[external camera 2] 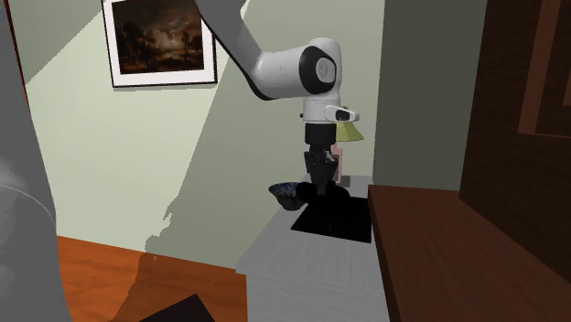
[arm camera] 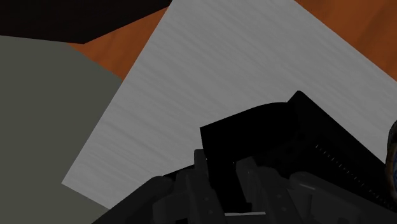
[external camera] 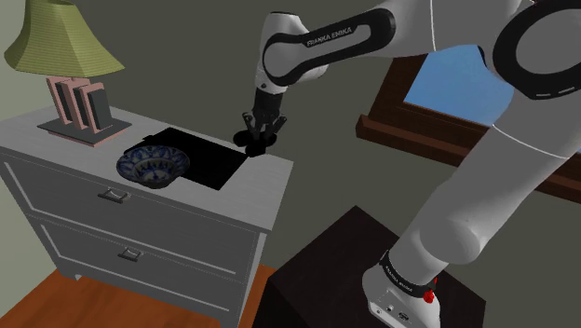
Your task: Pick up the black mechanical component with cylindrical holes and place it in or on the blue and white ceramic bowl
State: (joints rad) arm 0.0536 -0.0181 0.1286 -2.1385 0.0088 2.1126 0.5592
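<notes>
Just under my pincer (external camera: 258,140) lay the black component's (external camera: 195,160) corner, its length running toward the bowl (external camera: 152,177) beyond; whether I gripped it, none could tell.

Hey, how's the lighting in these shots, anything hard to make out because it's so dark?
Shoulder view: evenly lit, but the gripper merges with the black component. Second exterior view: slanted shadow edges cross the wall. Wrist view: dim, gripper and component blend into one dark mass.
</notes>
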